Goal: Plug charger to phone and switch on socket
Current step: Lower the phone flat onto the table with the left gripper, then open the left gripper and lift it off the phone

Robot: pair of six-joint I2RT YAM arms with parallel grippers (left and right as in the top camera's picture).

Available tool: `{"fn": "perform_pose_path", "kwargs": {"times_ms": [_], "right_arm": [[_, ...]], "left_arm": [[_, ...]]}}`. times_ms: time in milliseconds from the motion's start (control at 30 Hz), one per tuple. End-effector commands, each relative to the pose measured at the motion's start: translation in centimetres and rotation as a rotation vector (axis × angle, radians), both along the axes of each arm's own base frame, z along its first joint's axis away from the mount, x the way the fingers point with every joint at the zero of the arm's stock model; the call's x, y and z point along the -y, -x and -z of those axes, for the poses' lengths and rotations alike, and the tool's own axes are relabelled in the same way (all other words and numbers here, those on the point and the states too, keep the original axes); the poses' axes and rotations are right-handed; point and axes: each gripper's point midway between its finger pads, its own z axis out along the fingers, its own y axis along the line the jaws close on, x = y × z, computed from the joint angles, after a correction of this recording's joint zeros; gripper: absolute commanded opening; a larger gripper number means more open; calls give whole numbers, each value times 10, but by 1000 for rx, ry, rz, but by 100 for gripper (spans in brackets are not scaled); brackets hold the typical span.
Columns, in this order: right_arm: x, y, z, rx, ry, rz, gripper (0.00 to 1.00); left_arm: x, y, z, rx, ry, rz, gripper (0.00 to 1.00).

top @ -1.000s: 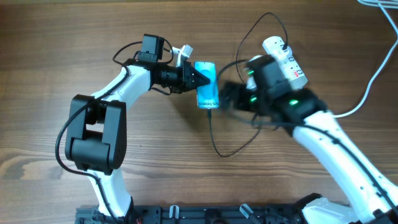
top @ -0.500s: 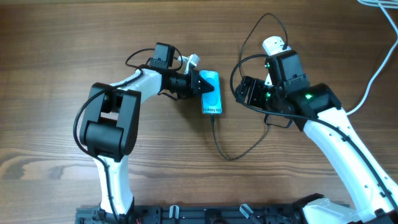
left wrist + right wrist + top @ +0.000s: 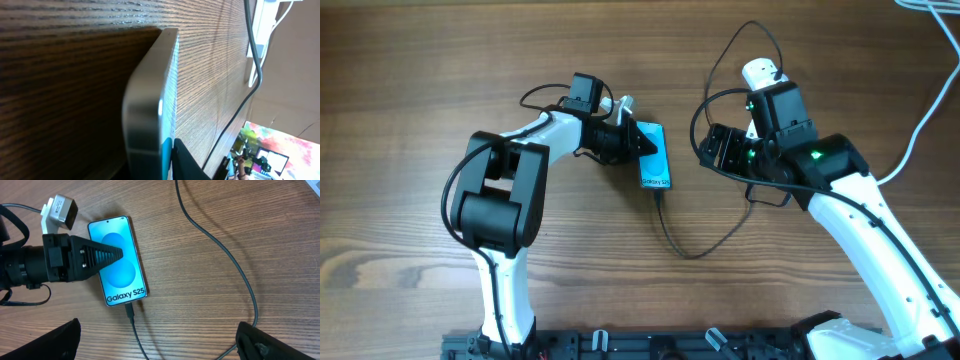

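One phone (image 3: 658, 165), lettering toward near edge

The phone, a flat teal-screened slab, is laid on the wood-grained bench (image 3: 400, 100), long axis running far edge to near edge. Its left side is between the opening left jaws (image 3: 636, 140), one ribbed black finger (image 3: 95, 255) across the glass. The charger (image 3: 130, 312), a thin black cable, meets its near end. The right jaws (image 3: 713, 150) are held apart to its right.

Both arms share a build: white link shells, black joint housings. left arm (image 3: 535, 130): big black blocks at the lower joints, a thin black cable looped near the wrist, and a black wrist box (image 3: 583, 88) with a small camera on a white bracket beside it. right arm (image 3: 850, 215): green LEDs (image 3: 813, 155) on black housing. left gripper (image 3: 117, 254): black ribbed wedge fingers.
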Motion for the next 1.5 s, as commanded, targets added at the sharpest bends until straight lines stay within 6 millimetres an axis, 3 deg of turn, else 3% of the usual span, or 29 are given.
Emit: {"fn": "perform_pose_path", "kwargs": {"times_ms": [0, 333, 700, 800, 900, 1033, 1133, 1167, 1267, 1367, 1467], "right_arm": [[1, -4, -10, 29, 1, 11, 100], [7, -2, -7, 16, 32, 21, 100], [15, -3, -2, 9, 75, 44, 100], [15, -3, 4, -8, 82, 44, 100], [16, -4, 5, -7, 92, 46, 100], [16, -10, -3, 18, 81, 51, 100], [25, -18, -27, 40, 79, 49, 100], [36, -24, -40, 41, 88, 65, 99], [64, -42, -60, 26, 113, 113, 100], [107, -77, -65, 20, 120, 231, 100], [156, -107, -51, 41, 136, 421, 100]], "left_arm": [[-3, -1, 10, 0, -41, -5, 23], [-11, 1, 12, -34, -53, -22, 29], [-66, 3, 26, -139, -148, -120, 35], [-74, 7, 19, -125, -152, -98, 39], [-79, 4, -7, -51, -147, -75, 41], [-93, -5, -86, 175, -185, -76, 53], [-113, -7, -140, 350, -308, -138, 94], [-118, -7, -160, 411, -337, -162, 100], [-129, -3, -199, 526, -375, -210, 100], [-134, 2, -222, 592, -391, -239, 100], [-134, 3, -224, 597, -390, -240, 100]]}}
